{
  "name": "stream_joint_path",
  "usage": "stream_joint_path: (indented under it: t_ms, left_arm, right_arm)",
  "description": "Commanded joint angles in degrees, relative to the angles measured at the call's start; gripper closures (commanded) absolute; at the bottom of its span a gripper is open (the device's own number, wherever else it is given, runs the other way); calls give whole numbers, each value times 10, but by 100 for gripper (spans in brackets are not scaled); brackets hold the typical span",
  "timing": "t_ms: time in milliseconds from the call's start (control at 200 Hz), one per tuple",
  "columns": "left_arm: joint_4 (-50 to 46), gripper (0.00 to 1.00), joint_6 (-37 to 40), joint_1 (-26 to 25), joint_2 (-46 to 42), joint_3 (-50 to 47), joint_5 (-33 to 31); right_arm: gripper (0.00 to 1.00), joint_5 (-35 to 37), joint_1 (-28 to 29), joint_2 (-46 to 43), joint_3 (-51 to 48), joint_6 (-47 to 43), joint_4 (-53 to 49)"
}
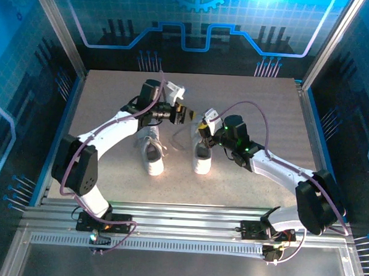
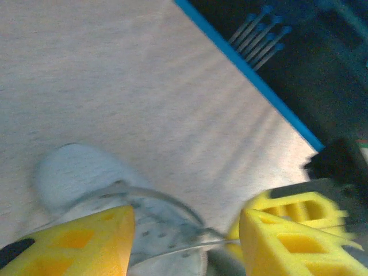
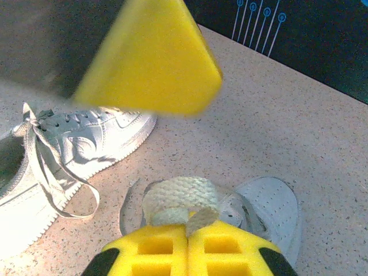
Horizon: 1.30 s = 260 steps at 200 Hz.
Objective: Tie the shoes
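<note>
Right fingers [image 3: 187,253] pinched shut on lace loop [image 3: 181,198] of right-hand shoe [image 3: 270,207], left fingers [image 2: 287,241] spread open above it, left-hand shoe [image 3: 75,144] alongside on bench [image 3: 299,115].

Blurry shoe [image 2: 77,172], heel off-frame.

Left end effector [image 2: 184,230] spread wide over blurry small white sneaker [image 2: 80,172]; thin white lace [image 2: 190,246] spans the gap, beige table [image 2: 144,86] below.

Beige speckled tabletop [image 1: 260,117], blue edge strip [image 2: 247,70], alu rails [image 1: 186,221].
</note>
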Motion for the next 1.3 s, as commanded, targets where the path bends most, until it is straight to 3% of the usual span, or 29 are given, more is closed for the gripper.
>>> stream_joint_path:
  t_ms: [0,200,300,540,715,925,1296]
  left_arm:
    - [-107,48,74,11,15,43,-74]
    - [-217,51,132,7,107,97,-152]
    - [-246,52,201,-1,127,95,-182]
    - [-293,49,529,-3,99,39,-165]
    - [-280,47,738,19,90,16,-59]
    - [-322,56,795,16,171,90,-83]
    - [-315,51,865,-5,220,108,-146]
  right_arm:
    - [100,-2,3,-12,20,1,-6]
    - [100,-5,-1,-15,26,6,-27]
    - [100,-13,-2,-14,31,2,-39]
    - [100,-54,-19,-16,28,2,-61]
    - [100,-73,-33,-14,26,13,-72]
    - [100,-82,-43,-14,28,19,-94]
    - [100,-96,-60,-12,27,23,-94]
